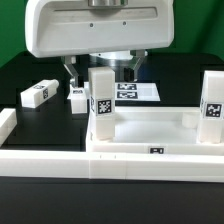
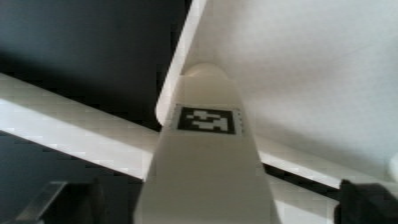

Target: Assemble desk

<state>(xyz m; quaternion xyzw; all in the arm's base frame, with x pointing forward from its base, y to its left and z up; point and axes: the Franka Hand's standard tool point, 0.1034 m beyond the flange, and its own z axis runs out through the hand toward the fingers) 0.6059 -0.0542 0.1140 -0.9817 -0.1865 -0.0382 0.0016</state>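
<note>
Black table (image 1: 20,70) bears white, tag-marked desk top (image 1: 155,125).

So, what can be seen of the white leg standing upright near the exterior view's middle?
The leg is a tall white block, plastic by its look, with a black-and-white square tag on its facing side. It stands upright at the corner of the desk top on the exterior view's left, its base meeting that tray.

You see the white plastic tray-like desk top (image 1: 140,128) lying near. One white block leg (image 1: 101,103) stands at its left corner, another upright leg (image 1: 212,105) at its right. Two loose white legs (image 1: 35,95) (image 1: 78,99) lie far left on the black table (image 1: 25,70). The gripper (image 1: 103,70), jaws spread wide, hangs over the left one.
</note>
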